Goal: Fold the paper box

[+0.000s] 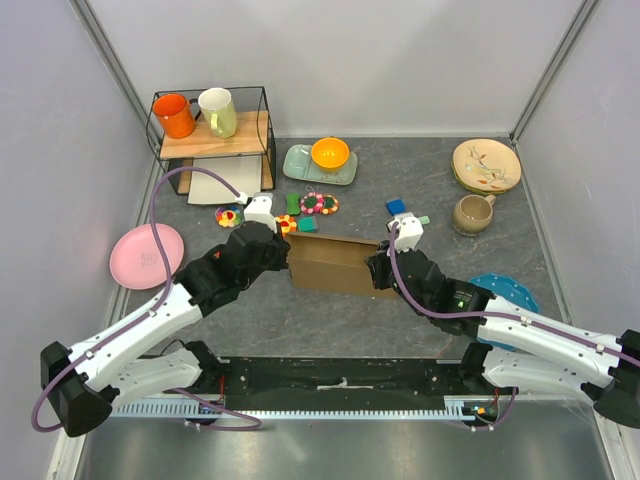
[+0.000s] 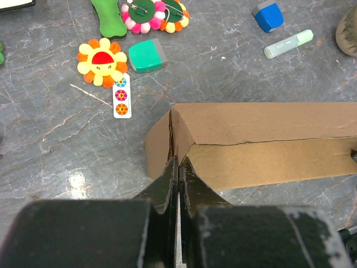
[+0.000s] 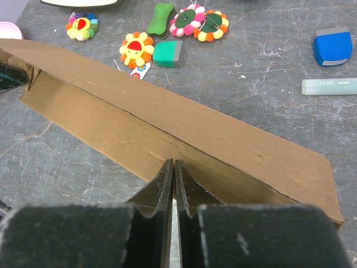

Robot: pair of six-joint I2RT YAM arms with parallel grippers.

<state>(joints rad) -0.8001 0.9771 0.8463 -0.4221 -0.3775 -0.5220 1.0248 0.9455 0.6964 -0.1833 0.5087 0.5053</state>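
Note:
The paper box (image 1: 335, 262) is a brown cardboard mailer lying mid-table, partly folded, with a long panel bent over its front wall (image 2: 262, 159). My left gripper (image 1: 286, 256) is shut. Its tips (image 2: 178, 162) touch the box's left end, at the slit where the end flap meets the front wall. My right gripper (image 1: 379, 268) is also shut, with its tips (image 3: 174, 163) against the lower panel of the box (image 3: 167, 120) near its right end. Nothing shows between either pair of fingers.
Behind the box lie flower toys (image 1: 318, 203), a green eraser (image 2: 146, 56), a blue block (image 2: 268, 15) and a highlighter (image 2: 288, 44). A pink plate (image 1: 147, 255) sits left, a wire shelf (image 1: 212, 140) back left, and a brown mug (image 1: 472, 213) and blue plate (image 1: 505, 293) right.

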